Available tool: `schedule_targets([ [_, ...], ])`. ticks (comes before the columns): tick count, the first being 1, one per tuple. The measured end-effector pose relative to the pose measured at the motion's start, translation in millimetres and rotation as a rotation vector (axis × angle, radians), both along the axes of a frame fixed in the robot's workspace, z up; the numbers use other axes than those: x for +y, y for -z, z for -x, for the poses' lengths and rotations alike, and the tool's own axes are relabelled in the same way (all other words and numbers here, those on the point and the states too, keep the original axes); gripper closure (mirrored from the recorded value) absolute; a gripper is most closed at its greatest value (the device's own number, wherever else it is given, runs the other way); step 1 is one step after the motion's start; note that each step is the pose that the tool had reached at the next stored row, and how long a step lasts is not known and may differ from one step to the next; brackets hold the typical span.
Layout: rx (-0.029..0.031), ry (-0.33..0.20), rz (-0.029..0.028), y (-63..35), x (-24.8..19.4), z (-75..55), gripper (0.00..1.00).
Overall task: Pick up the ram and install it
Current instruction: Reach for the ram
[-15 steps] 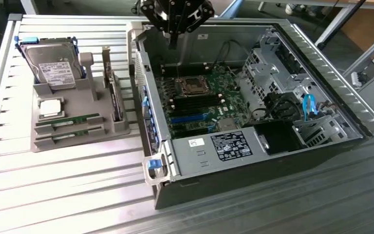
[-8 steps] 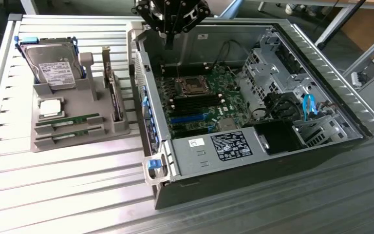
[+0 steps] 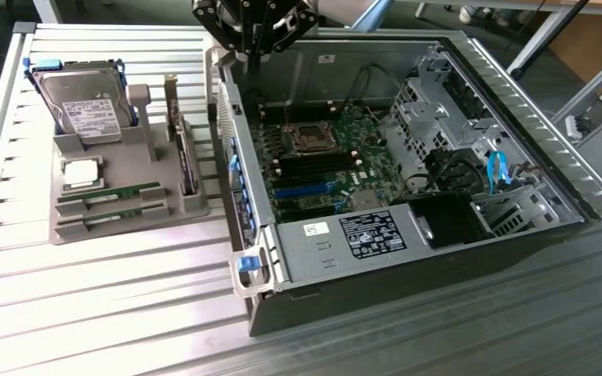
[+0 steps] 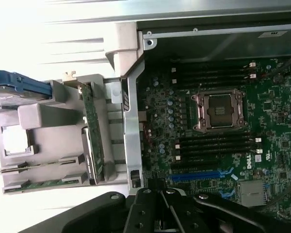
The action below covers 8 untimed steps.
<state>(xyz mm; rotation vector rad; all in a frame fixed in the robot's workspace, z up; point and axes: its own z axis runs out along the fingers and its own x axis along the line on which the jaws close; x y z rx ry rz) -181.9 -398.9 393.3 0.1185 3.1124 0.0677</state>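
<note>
Saw black robot gripper (image 3: 251,48) clamped fully shut, gripping nothing, above wall of open grey metal computer case (image 3: 332,70); found two long thin green ram sticks (image 3: 107,194) slotted in grey plastic holder (image 3: 175,211) beside case

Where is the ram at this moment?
The ram lies in a slot of the grey holder, next to the silver processor chip, on the exterior view's left of the open computer case.
</note>
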Motion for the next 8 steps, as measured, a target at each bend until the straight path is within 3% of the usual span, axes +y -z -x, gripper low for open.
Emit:
schedule_targets([
  [8, 0.0000, 0.000, 0.0000, 0.0, 0.0, 14.7, 0.91],
])
